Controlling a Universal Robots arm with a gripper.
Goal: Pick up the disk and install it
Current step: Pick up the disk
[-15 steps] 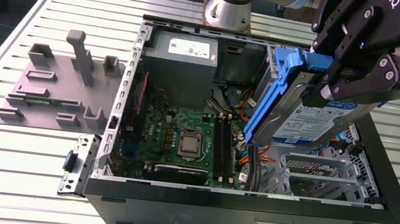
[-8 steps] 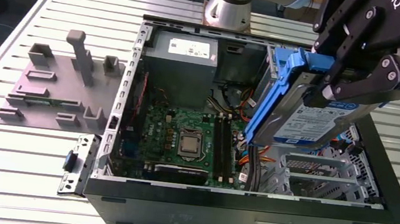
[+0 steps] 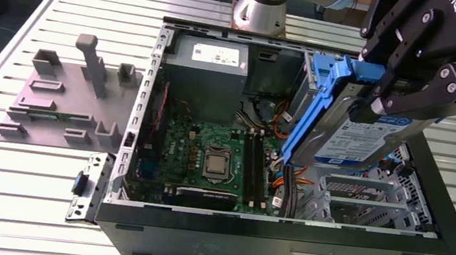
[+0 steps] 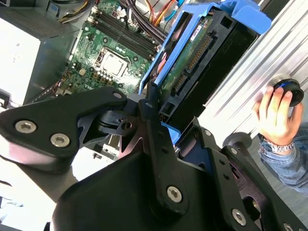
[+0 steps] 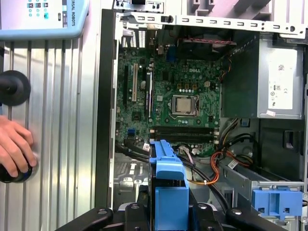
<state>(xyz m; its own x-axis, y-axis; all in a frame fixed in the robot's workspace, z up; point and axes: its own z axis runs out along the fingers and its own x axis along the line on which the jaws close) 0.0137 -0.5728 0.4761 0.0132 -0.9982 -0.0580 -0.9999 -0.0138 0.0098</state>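
1. Above the open case (image 3: 426, 210), at the exterior view's right, I have the claw (image 3: 405, 100) clamped on the disk (image 3: 357, 140); its fingers close on the blue bracket's upper end, so the disk hangs straight below the claw, clear of the tabletop (image 3: 23, 167).
2. Its long axis runs steeply downward, tilted a little, with the labelled face turned toward the exterior camera and its lower end just above the metal bay (image 3: 359, 196) in the case.
3. The second wrist view shows the connector edge of the disk (image 4: 192, 57) pointing away from the claw, toward the motherboard (image 4: 106, 53) side.
4. Orange and black cables (image 5: 216, 166) lie close beside the bracket in the first wrist view; I judge them the likeliest snag.
5. A second blue bracket (image 5: 276, 199) sits in the case near them.
6. A grey stand (image 3: 66, 101) rests well apart, at the exterior view's left.
7. A person's hand (image 4: 274, 113) rests on a black knob (image 4: 286, 91) outside the case.
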